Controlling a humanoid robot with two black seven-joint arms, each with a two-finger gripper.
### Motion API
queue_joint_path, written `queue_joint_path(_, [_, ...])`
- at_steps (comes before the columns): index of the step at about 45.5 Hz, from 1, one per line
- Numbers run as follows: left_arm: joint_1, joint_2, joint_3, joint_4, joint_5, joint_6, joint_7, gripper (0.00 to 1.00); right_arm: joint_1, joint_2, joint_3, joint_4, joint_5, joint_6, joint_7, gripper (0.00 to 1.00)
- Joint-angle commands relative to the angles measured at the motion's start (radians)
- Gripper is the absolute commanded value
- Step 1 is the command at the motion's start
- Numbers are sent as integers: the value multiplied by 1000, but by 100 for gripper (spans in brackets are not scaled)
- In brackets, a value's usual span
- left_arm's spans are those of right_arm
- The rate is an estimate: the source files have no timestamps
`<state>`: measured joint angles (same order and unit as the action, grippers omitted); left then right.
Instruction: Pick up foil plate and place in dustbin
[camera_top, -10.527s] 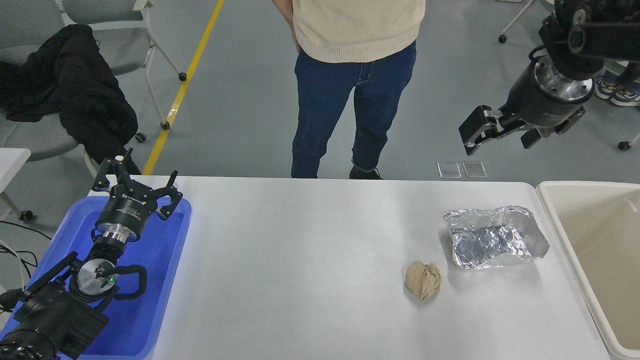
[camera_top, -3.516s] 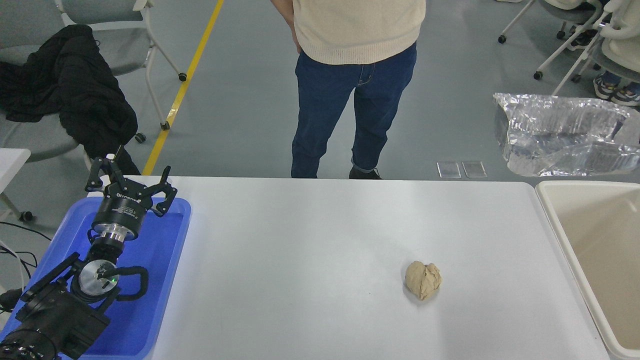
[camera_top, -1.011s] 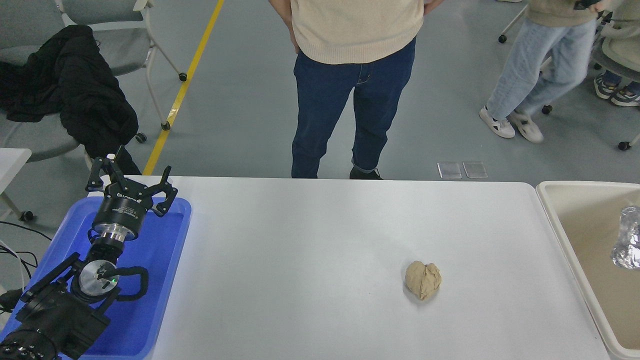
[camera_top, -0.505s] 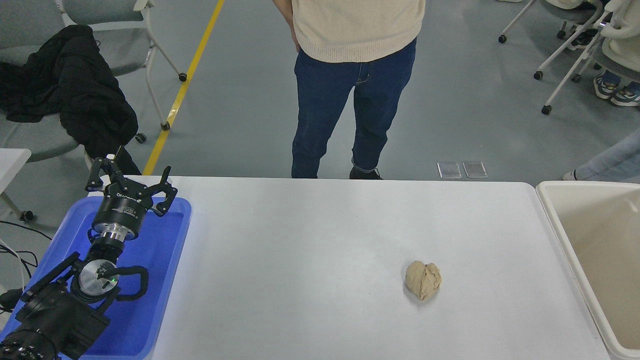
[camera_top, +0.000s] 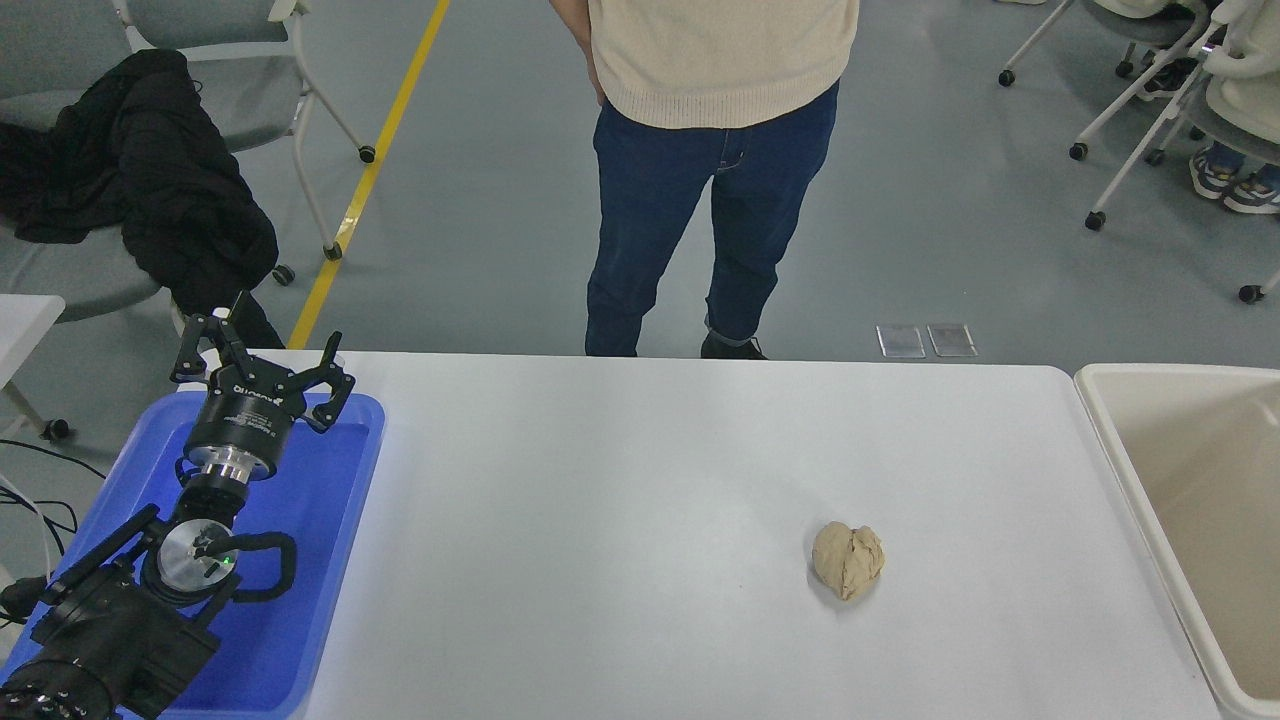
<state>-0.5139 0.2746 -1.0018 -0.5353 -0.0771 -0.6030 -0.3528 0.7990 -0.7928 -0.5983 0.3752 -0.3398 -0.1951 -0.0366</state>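
Head view, looking down over a white table (camera_top: 640, 480). The cream-beige dustbin (camera_top: 1110, 440) sits against the table's right end, partly cut off by the picture's edge; the foil plate cannot be seen on the table or in the visible part of the bin. A tan crumpled paper ball (camera_top: 848, 560) lies on the table, left of the dustbin. At the far left end, a blue tray (camera_top: 330, 520) lies below the parked left gripper (camera_top: 262, 355), fingers spread wide and holding nothing. White lettering on its body is too small to read. A person in jeans (camera_top: 715, 190) stands beyond the table.
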Motion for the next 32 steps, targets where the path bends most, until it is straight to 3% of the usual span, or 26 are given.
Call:
queue_joint_path(1, [0,0,0,0,0,0,0,100,222,-200,-6,414,-67,13,-2,100])
queue_joint_path(16, [0,0,0,0,0,0,0,100,569,-229,-305,734,-113,181,0,100])
queue_joint_path(32, [0,0,0,0,0,0,0,100,971,45,-644,763,-104,732,0,100])
